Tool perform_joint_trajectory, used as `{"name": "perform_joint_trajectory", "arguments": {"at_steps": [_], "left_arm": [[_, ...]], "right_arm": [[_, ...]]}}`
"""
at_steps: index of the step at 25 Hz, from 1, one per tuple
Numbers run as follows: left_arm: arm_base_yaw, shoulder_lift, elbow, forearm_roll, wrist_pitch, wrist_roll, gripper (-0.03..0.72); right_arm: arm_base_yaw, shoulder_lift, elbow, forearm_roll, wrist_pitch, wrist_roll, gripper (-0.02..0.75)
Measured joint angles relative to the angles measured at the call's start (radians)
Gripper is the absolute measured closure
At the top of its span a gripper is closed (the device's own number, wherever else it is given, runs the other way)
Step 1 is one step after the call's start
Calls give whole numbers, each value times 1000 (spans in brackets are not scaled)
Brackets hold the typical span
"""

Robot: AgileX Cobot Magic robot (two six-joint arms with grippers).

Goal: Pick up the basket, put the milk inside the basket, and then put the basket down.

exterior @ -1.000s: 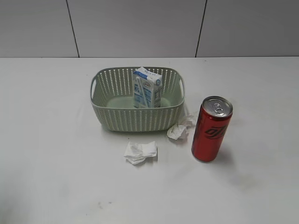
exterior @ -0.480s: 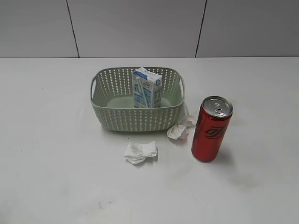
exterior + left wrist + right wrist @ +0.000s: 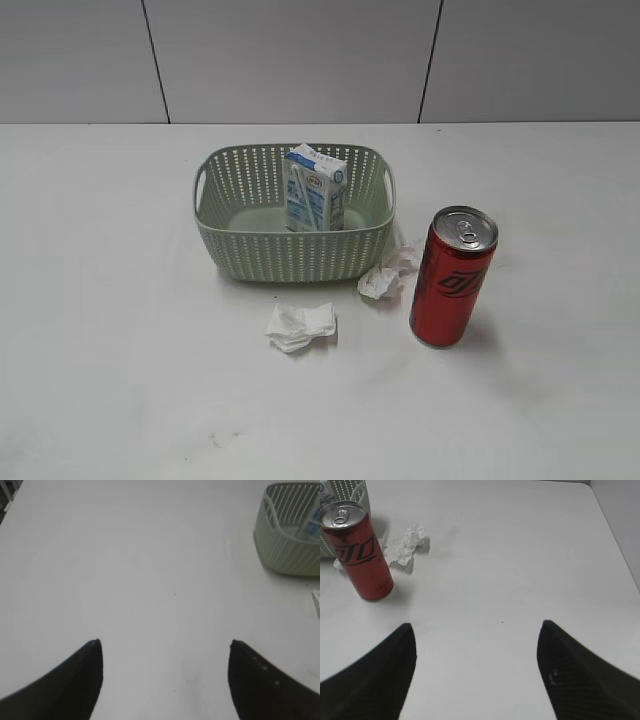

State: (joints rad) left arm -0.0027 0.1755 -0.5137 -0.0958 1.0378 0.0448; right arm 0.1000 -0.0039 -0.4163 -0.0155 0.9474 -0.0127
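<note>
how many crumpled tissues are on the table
2. One crumpled tissue lies in front of the basket; the other tissue sits off the basket's front right corner, beside the red can. None seems hidden.

Red can (image 3: 452,277), two crumpled tissues (image 3: 299,326)

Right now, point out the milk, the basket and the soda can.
milk (image 3: 316,193): exterior view, front face of the carton.
basket (image 3: 293,254): exterior view, perforated front wall.
soda can (image 3: 450,283): exterior view, red side with the black print.
</note>
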Motion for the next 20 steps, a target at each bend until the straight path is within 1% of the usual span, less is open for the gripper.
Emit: {"name": "perform_joint_trajectory", "arguments": {"at_steps": [9, 20], "left_arm": [[0, -173, 0, 1, -1, 0, 99], [0, -181, 3, 2, 1, 0, 99]], "right_arm": [[0, 0, 0, 0, 0, 0, 148], [0, 0, 0, 0, 0, 0, 148]]}}
